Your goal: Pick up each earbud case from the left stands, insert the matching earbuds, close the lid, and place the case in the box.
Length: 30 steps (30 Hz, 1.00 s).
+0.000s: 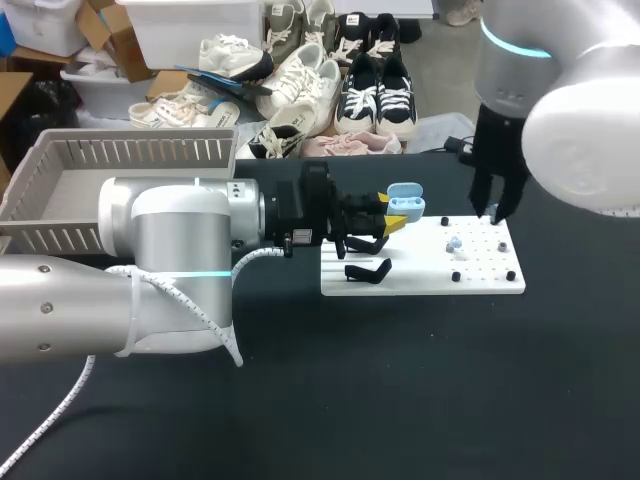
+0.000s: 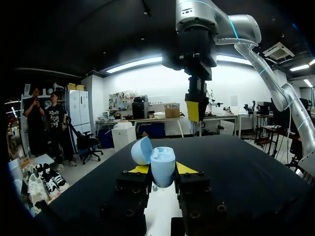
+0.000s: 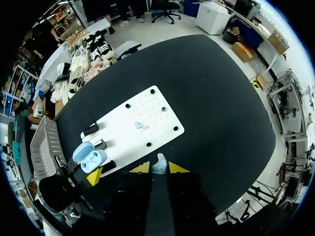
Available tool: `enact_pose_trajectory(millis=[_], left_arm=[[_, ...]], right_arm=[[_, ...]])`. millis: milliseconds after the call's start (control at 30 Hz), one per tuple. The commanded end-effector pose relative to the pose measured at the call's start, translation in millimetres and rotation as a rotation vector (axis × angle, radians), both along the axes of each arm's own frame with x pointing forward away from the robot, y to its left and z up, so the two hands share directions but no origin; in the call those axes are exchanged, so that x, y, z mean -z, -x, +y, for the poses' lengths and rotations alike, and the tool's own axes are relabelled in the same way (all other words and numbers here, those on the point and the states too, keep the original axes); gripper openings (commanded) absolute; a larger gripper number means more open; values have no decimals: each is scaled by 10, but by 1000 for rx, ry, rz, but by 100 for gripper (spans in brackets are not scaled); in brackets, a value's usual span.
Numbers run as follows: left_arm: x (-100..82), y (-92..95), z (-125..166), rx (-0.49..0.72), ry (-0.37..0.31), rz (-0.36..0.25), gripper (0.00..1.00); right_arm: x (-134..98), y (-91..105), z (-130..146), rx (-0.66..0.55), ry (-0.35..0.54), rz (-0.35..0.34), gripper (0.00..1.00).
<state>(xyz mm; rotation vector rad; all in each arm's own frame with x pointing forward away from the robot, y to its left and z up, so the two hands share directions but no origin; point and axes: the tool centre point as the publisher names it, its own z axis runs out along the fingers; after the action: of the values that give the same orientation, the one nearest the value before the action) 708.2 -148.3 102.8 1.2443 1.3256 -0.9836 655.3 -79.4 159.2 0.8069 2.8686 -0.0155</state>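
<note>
My left gripper (image 1: 392,218) is shut on a light blue earbud case (image 1: 403,203), held lid-open above the left end of the white board (image 1: 420,280). In the left wrist view the case (image 2: 163,166) sits upright between the yellow fingertips (image 2: 139,169), lid (image 2: 141,150) tipped back. My right gripper (image 3: 160,167) is shut on a small light blue earbud (image 3: 160,164), hovering over the board's right part (image 1: 495,212). A second earbud (image 3: 139,125) lies on the board (image 3: 157,115). The open case (image 3: 90,158) shows beside the stands (image 3: 91,130).
Black stands (image 1: 367,271) sit on the board's left part, and small black pegs (image 1: 511,276) dot its right part. A grey slatted box (image 1: 60,190) stands at the table's far left. The black table top (image 1: 400,400) lies open in front of the board.
</note>
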Motion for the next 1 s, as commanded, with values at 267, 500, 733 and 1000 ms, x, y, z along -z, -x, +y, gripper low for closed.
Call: enact_pose_trajectory(millis=[267, 500, 733, 1000], left_arm=[[4, 17, 7, -4, 2, -2, 0], [4, 17, 7, -4, 2, -2, 0], [4, 17, 7, -4, 2, -2, 0], [4, 17, 7, -4, 2, -2, 0]], right_arm=[[-111, -249, 301, 37, 27, 7, 0], [-162, -336, 527, 12, 18, 0, 0], [-161, -404, 722, -13, 20, 4, 0], [-144, -430, 788, -26, 14, 12, 0]])
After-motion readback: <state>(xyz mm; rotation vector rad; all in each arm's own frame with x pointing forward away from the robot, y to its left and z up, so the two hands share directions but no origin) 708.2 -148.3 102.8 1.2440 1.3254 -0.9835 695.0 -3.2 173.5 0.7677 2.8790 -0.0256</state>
